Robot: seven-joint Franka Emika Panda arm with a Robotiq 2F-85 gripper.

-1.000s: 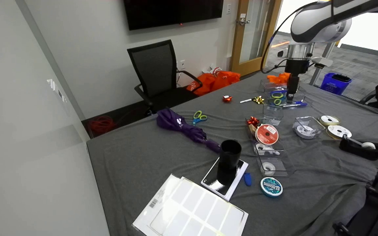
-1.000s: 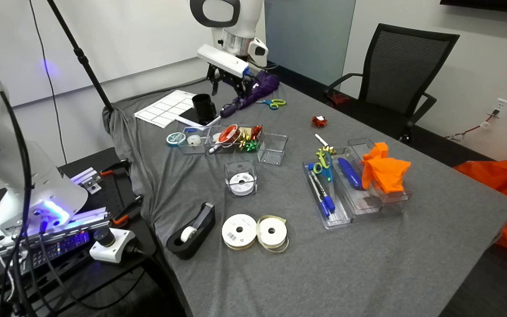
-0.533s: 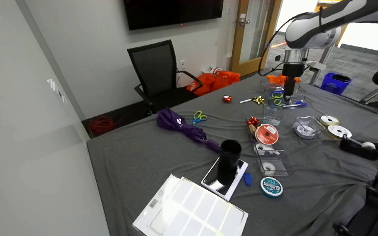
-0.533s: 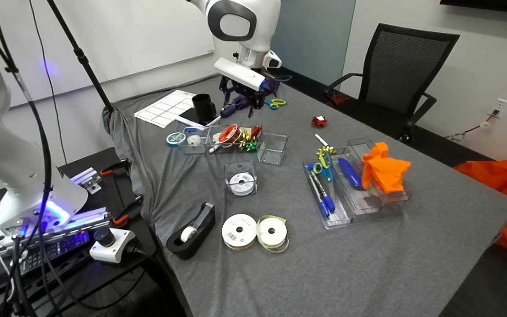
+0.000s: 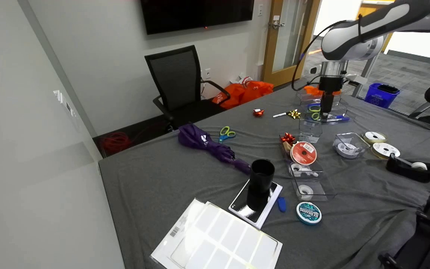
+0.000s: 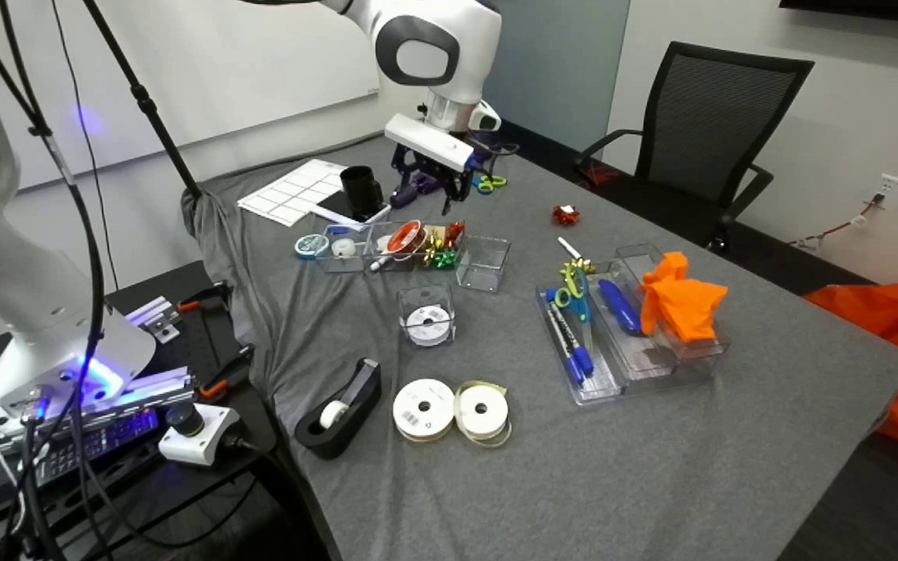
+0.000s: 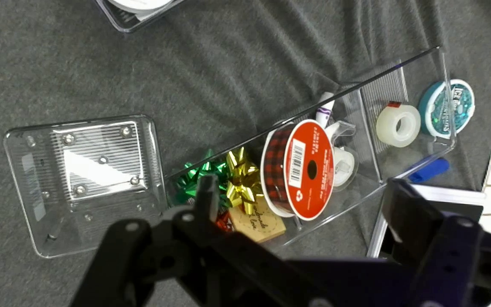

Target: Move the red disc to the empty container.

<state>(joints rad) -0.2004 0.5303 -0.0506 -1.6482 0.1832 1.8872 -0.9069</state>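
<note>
Fingers (image 7: 207, 196) spread wide, the gripper (image 7: 304, 196) on a Panda arm (image 6: 476, 47) hangs above a gray-draped table (image 7: 228, 85). In the wrist view, the red disc (image 7: 311, 175), a tilted, plaid-wound spool, shows btwn the fingers & beyond their tips, apart from both, in a long see-through tray (image 7: 384, 90). The empty container (image 7: 85, 183), also see-through, is L of the fingers, next to the tray's end; can't tell if the two touch. Near the L fingertip in that view, w/in the tray, are a green bow (image 7: 207, 167), gold bow (image 7: 242, 179) & tan tag (image 7: 257, 222). Toward the R fingertip, a translucent tape roll (image 7: 385, 128) lies in the tray's opposite end, w/ a teal tin (image 7: 458, 106) just outside & a small blue object (image 7: 431, 170) nearer the tip. In an exterior view, a blk cup (image 6: 359, 192) stands L of the fingers on a dark-topped flat box (image 6: 334, 204); a purple umbrella (image 6: 416, 189) lies behind them, partly hidden; blue-&-green scissors (image 6: 488, 185) are just R. On the camera's side of the fingers, a small see-through box (image 6: 410, 300) holds a white spool (image 6: 428, 325), w/ a blk tape dispenser (image 6: 359, 409) closer still.
</note>
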